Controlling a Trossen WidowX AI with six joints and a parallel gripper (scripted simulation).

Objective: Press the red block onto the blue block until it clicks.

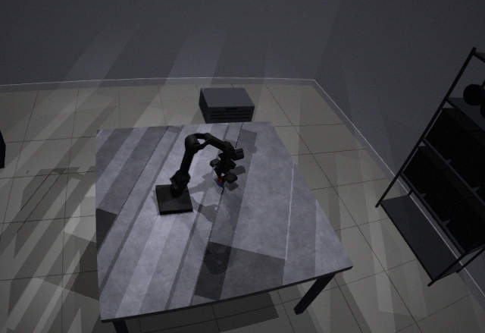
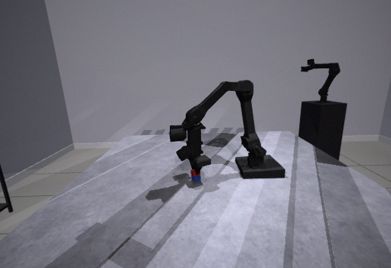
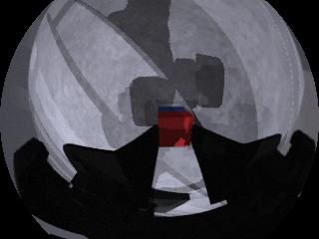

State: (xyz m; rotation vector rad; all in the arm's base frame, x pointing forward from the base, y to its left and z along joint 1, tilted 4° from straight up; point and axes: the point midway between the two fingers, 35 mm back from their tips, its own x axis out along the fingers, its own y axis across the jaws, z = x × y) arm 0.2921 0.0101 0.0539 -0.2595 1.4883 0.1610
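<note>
My gripper (image 2: 196, 171) (image 3: 174, 127) points down and is shut on the red block (image 2: 193, 173) (image 3: 171, 131) (image 1: 220, 179). The blue block (image 2: 196, 178) (image 1: 220, 183) is on the table right under the red block. In the exterior view the two look stacked, with no gap that I can make out. In the wrist view only a thin strip of the blue block (image 3: 171, 109) shows beyond the red block's far edge; the red block hides the rest. Whether the studs are fully seated cannot be told.
The arm's base (image 1: 173, 199) (image 2: 261, 168) stands on the grey table (image 1: 258, 219) (image 2: 220, 227). Off the table are a grey cabinet (image 1: 226, 98), a dark shelf rack (image 1: 417, 147) and a second arm (image 2: 330, 79) on a black pedestal (image 2: 322, 123).
</note>
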